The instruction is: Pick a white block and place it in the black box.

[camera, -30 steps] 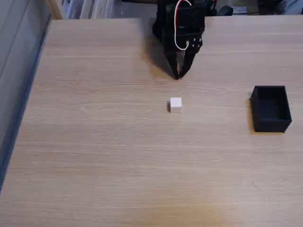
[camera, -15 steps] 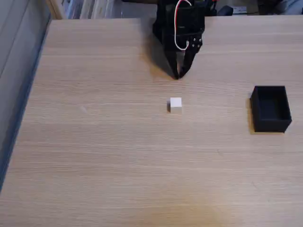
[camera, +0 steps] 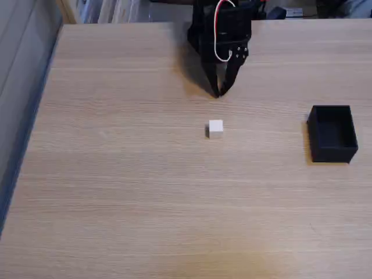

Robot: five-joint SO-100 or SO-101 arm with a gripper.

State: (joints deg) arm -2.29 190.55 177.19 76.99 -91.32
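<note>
The white block (camera: 215,128) is sitting by itself near the middle of the wooden table (camera: 128,192), resting flat with nothing touching it — free on every side, which is leaving room for fingers to come down around it. The black box (camera: 332,133) is standing well apart from it toward the right edge of the fixed view, open top facing up and showing nothing inside, so the drop-off is waiting unobstructed.

The gripper (camera: 220,93) is hanging beyond the block, toward the far side of the table, its tips pointing down and toward the block. Its two fingers are converging to a point with no visible gap and nothing between them, so the jaws are reading as clenched on empty air. White and red wires are looping over the black body above.

Judging from this layout, the task is sitting at its very start: the block is not yet grasped, and the approach is the step in hand. The arm is lining up almost straight behind the block, so the next move is probably calling for the fingers to part first — the block looks about as wide as their spread would allow — then a reach forward and down over it.
</note>
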